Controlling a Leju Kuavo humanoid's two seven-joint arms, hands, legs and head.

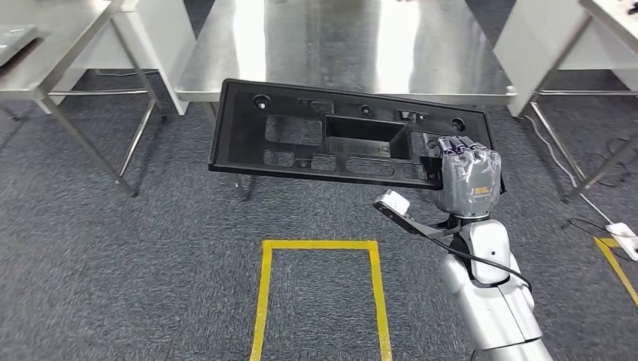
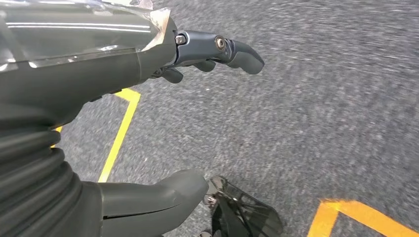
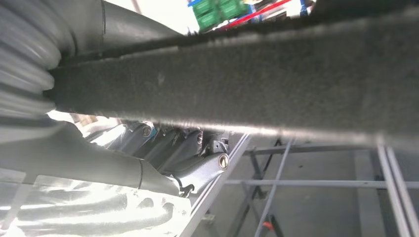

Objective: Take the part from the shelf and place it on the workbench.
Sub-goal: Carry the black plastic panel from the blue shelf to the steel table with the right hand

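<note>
In the head view my right hand (image 1: 468,179) grips the right end of a long black plastic panel (image 1: 331,134) with several cutouts. The panel hangs nearly level in the air, its far edge just over the front edge of the steel workbench (image 1: 338,45). Close up in the right wrist view, the panel's dark edge (image 3: 257,79) crosses the picture with my right hand's fingers (image 3: 192,148) curled under it. My left hand (image 2: 148,98) hangs over grey carpet with its fingers (image 2: 237,52) and thumb apart and nothing between them.
Yellow floor tape (image 1: 320,248) marks a rectangle on the carpet in front of me. Another steel table (image 1: 45,53) stands at the left and white table frames (image 1: 557,37) at the right. A cable and white power strip (image 1: 623,239) lie on the floor at the far right.
</note>
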